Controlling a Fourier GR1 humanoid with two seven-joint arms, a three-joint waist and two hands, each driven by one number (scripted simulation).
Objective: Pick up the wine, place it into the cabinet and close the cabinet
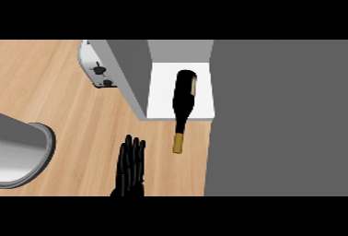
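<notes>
Wooden counter [61,92]; toaster [95,69] at top, knobs visible; grey round pot [24,154] at left edge.

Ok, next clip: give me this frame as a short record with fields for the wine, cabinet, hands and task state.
wine: dark wine bottle lying on its side, body on the cabinet's white shelf, gold-capped neck sticking out over the wooden counter
cabinet: open; grey door swung out at the shelf's right
left robot hand: open, fingers straight, over the counter left of the bottle neck, not touching it
right robot hand: not in view
other: grey round vessel at left edge; knobbed appliance left of the cabinet
task state: wine placed, cabinet not yet closed
</notes>
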